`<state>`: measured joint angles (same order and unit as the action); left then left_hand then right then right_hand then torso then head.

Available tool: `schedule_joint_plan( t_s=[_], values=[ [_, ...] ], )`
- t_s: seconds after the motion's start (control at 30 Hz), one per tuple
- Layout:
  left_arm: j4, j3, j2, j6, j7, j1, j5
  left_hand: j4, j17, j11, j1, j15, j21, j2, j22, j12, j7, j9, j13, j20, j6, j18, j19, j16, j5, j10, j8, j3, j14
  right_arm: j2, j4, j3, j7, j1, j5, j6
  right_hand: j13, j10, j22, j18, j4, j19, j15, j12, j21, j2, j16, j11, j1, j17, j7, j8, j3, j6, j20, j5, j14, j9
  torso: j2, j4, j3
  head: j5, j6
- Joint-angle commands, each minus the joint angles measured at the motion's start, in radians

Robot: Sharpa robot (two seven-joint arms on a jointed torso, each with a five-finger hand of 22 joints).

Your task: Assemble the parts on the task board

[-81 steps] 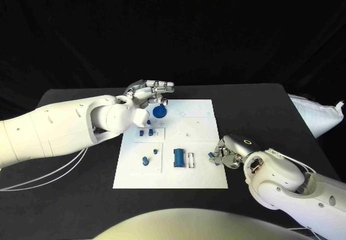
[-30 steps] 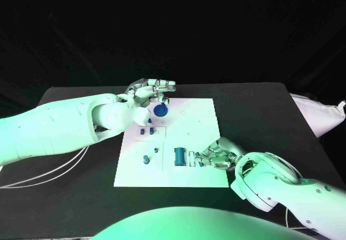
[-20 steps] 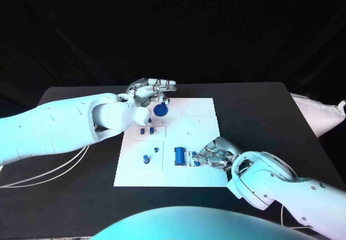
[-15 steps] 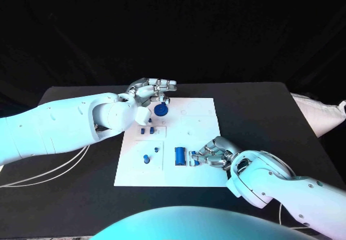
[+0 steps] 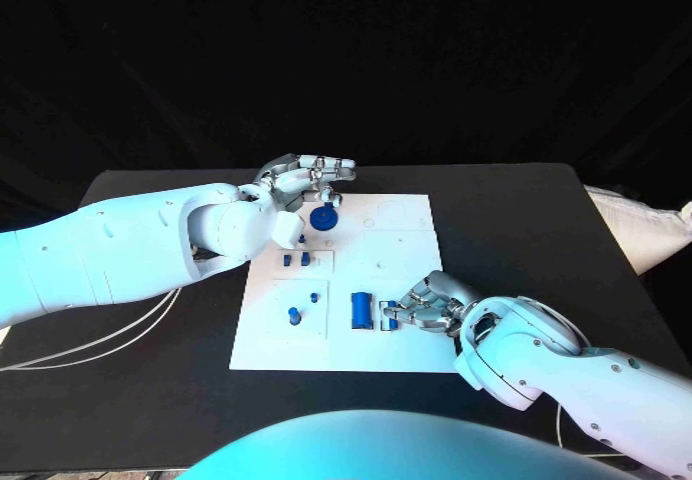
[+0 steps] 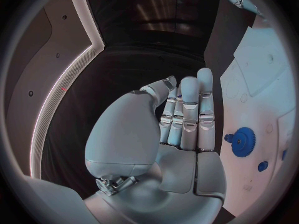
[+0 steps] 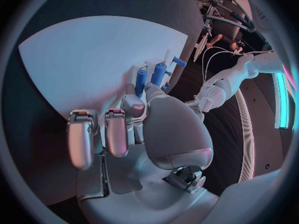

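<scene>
The white task board [image 5: 389,250] lies mid-table. A blue gear [image 5: 326,217] sits near its far left corner, and my left hand [image 5: 303,180] hovers just above it, fingers extended and holding nothing. In the left wrist view the gear [image 6: 243,142] lies on the board [image 6: 261,59] beside that hand [image 6: 181,119]. My right hand [image 5: 428,303] hovers over the board's near right part and pinches a small blue part [image 5: 389,321] at the white slot beside the blue cylinder [image 5: 358,310]. The right wrist view shows the hand [image 7: 124,129], the part [image 7: 141,82] and the cylinder [image 7: 157,73].
Two small blue pegs [image 5: 294,261] stand in a square left of centre. Two more small blue pieces [image 5: 315,297] [image 5: 293,316] lie near the board's left edge. A white bag [image 5: 642,225] sits at the table's right edge, and white cables [image 5: 87,350] run along the left.
My right hand has moved left from the board's right edge over the board, carrying the small blue part to the slot beside the cylinder. The left hand has stayed over the gear.
</scene>
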<state>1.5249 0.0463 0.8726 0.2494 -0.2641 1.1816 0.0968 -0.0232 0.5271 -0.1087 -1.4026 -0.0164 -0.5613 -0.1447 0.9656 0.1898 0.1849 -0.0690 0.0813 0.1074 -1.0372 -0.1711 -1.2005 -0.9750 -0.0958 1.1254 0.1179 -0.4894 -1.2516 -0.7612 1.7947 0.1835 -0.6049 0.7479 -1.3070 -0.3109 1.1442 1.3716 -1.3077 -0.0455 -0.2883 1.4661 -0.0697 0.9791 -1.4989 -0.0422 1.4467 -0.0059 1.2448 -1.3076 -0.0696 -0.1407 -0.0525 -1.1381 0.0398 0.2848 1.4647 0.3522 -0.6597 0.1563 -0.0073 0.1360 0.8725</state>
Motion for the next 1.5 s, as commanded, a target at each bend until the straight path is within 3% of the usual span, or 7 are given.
schedule_joint_plan(
  t_s=[0.03, 0.57, 0.67, 0.83, 0.93, 1.17, 1.5],
  values=[
    [0.002, -0.001, -0.001, -0.019, -0.003, 0.0, 0.0, 0.001, -0.002, 0.002, 0.0, 0.001, 0.007, 0.01, -0.001, 0.006, -0.002, 0.0, 0.002, 0.006, 0.006, -0.011, 0.001, 0.001, 0.001, -0.007, 0.007, 0.006, 0.007, 0.003, 0.002, -0.001, -0.002, 0.0, -0.049, 0.063, 0.002, 0.009, -0.159, 0.017, 0.001, 0.04, -0.002, 0.005, -0.002, -0.001, -0.002, 0.0, -0.01, -0.095, -0.001, 0.0, 0.007, -0.007, 0.0, -0.002, 0.073, 0.001, 0.001, -0.0001, -0.0002, 0.001, 0.0],
    [0.003, -0.001, 0.0, -0.024, 0.001, 0.0, -0.014, 0.002, -0.002, 0.001, 0.001, 0.0, 0.007, 0.01, -0.002, 0.007, -0.001, 0.0, 0.001, 0.006, 0.007, -0.011, 0.001, 0.001, 0.001, -0.009, 0.007, 0.007, 0.007, 0.007, 0.019, -0.003, 0.001, 0.0, -0.054, 0.03, 0.022, 0.021, -0.165, 0.019, 0.003, 0.044, -0.005, 0.031, -0.006, 0.016, 0.004, -0.006, -0.016, -0.102, 0.006, -0.008, 0.011, -0.021, -0.003, 0.009, 0.074, 0.008, -0.001, 0.0002, 0.0003, 0.004, 0.0],
    [0.003, -0.001, 0.0, -0.024, 0.001, 0.0, -0.014, 0.002, -0.002, 0.001, 0.001, 0.0, 0.007, 0.01, -0.002, 0.007, -0.001, 0.0, 0.001, 0.006, 0.007, -0.011, 0.001, 0.001, 0.001, -0.009, 0.007, 0.007, 0.007, 0.006, 0.019, -0.003, 0.001, 0.0, -0.058, 0.023, 0.032, 0.027, -0.169, 0.02, 0.007, 0.046, -0.009, 0.045, -0.009, 0.034, 0.007, -0.01, -0.007, -0.106, 0.011, -0.011, 0.004, -0.026, -0.005, 0.011, 0.075, 0.011, -0.001, -0.0005, -0.0001, 0.003, 0.0],
    [0.004, -0.001, 0.001, -0.023, 0.001, 0.0, -0.014, 0.002, -0.002, 0.001, 0.001, 0.0, 0.007, 0.01, -0.002, 0.007, -0.001, 0.0, 0.001, 0.006, 0.007, -0.011, 0.001, 0.001, 0.001, -0.009, 0.007, 0.007, 0.007, 0.005, 0.015, -0.003, 0.001, 0.0, -0.075, 0.022, 0.051, 0.036, -0.17, 0.02, 0.061, 0.047, -0.018, 0.066, -0.01, 0.075, 0.012, -0.019, 0.077, -0.114, 0.02, -0.013, -0.051, -0.026, -0.013, -0.04, 0.077, 0.018, 0.0, -0.0007, -0.0003, 0.004, 0.0],
    [0.004, -0.001, 0.001, -0.023, 0.001, 0.0, -0.014, 0.002, -0.002, 0.001, 0.001, 0.0, 0.007, 0.01, -0.002, 0.007, -0.001, 0.0, 0.001, 0.006, 0.007, -0.011, 0.001, 0.001, 0.001, -0.009, 0.007, 0.007, 0.007, 0.004, 0.013, -0.003, 0.0, 0.0, -0.08, 0.023, 0.059, 0.039, -0.172, 0.02, 0.089, 0.048, -0.02, 0.074, -0.01, 0.083, 0.014, -0.021, 0.112, -0.117, 0.022, -0.013, -0.084, -0.025, -0.016, -0.058, 0.077, 0.022, 0.0, -0.0008, -0.0004, 0.003, 0.0],
    [0.004, -0.001, 0.001, -0.023, 0.001, 0.0, -0.014, 0.002, -0.002, 0.001, 0.001, 0.0, 0.007, 0.01, -0.002, 0.007, -0.001, 0.0, 0.001, 0.006, 0.007, -0.011, 0.001, 0.001, 0.001, -0.009, 0.007, 0.007, 0.007, 0.005, 0.01, -0.003, 0.0, 0.0, -0.086, 0.024, 0.07, 0.045, -0.173, 0.021, 0.118, 0.049, -0.02, 0.085, -0.011, 0.08, 0.017, -0.021, 0.129, -0.121, 0.021, -0.015, -0.128, -0.025, -0.017, -0.066, 0.078, 0.028, 0.0, -0.0005, -0.0002, 0.004, 0.0],
    [0.004, -0.001, 0.001, -0.023, 0.002, 0.0, -0.014, 0.002, -0.002, 0.001, 0.001, 0.0, 0.007, 0.01, -0.002, 0.007, -0.001, 0.0, 0.001, 0.006, 0.007, -0.011, 0.001, 0.001, 0.001, -0.009, 0.007, 0.007, 0.007, 0.008, 0.01, -0.003, 0.001, 0.0, -0.083, 0.02, 0.077, 0.052, -0.175, 0.021, 0.079, 0.05, -0.017, 0.088, -0.012, 0.067, 0.018, -0.018, 0.048, -0.123, 0.019, -0.018, -0.138, -0.031, -0.015, -0.074, 0.078, 0.035, 0.0, -0.0012, -0.0004, 0.005, 0.0]
  ],
)
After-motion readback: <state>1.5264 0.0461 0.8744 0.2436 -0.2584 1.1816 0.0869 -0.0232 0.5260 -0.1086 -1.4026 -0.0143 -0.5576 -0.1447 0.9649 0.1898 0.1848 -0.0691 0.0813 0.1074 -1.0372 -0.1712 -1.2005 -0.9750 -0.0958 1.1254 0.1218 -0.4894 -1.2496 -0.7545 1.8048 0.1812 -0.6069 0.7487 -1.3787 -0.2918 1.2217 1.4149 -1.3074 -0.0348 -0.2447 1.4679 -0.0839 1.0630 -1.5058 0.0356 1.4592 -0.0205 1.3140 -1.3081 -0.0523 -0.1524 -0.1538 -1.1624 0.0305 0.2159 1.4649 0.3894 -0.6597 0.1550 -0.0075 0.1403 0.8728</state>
